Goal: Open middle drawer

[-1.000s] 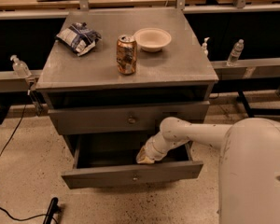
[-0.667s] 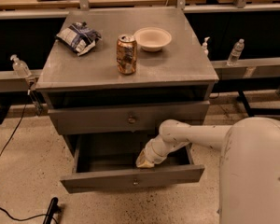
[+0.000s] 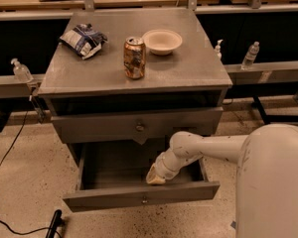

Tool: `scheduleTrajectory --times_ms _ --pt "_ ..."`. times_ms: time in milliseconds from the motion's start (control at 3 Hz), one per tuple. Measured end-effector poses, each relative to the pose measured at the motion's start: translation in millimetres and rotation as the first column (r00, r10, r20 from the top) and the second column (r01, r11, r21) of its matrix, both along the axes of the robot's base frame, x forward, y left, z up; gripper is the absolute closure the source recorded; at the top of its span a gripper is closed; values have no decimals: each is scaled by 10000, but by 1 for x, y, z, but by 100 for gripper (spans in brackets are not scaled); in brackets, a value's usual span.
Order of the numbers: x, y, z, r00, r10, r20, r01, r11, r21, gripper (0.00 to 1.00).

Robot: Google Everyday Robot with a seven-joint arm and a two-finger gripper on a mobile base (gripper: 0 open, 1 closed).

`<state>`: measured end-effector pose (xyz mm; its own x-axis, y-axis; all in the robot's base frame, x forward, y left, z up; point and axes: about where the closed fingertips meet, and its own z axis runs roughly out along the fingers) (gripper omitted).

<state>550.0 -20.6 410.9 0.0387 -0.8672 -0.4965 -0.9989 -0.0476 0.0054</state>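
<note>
The middle drawer (image 3: pixel 104 198) is a wide, shallow grey metal drawer with a small round knob (image 3: pixel 145 200) at the centre of its flat front. It stands pulled well out of the cabinet, and its inside looks bare. My gripper (image 3: pixel 155 177) is down inside this drawer, against the back of the front panel and just right of centre. My white arm (image 3: pixel 208 148) reaches in from the right. The taller grey drawer front (image 3: pixel 89 128) above it is closed. No third drawer front shows below.
On the cabinet top (image 3: pixel 188 73) stand a drink can (image 3: pixel 134 58), a white bowl (image 3: pixel 162 41) and a chip bag (image 3: pixel 83 38). Small bottles stand on the side rails at the left (image 3: pixel 21 72) and right (image 3: pixel 251 56). My white body (image 3: pixel 273 182) fills the lower right.
The middle drawer has slid further out towards the camera. My gripper inside it has moved the same way with it.
</note>
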Motion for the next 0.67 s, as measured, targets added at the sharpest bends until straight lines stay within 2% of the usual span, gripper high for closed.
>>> scheduleTrajectory --times_ms 333,667 --pt "-18 -1 5 10000 -68 -60 68 9999 -76 100" --pt "-22 -2 10 10000 -41 88 41 10000 -76 100"
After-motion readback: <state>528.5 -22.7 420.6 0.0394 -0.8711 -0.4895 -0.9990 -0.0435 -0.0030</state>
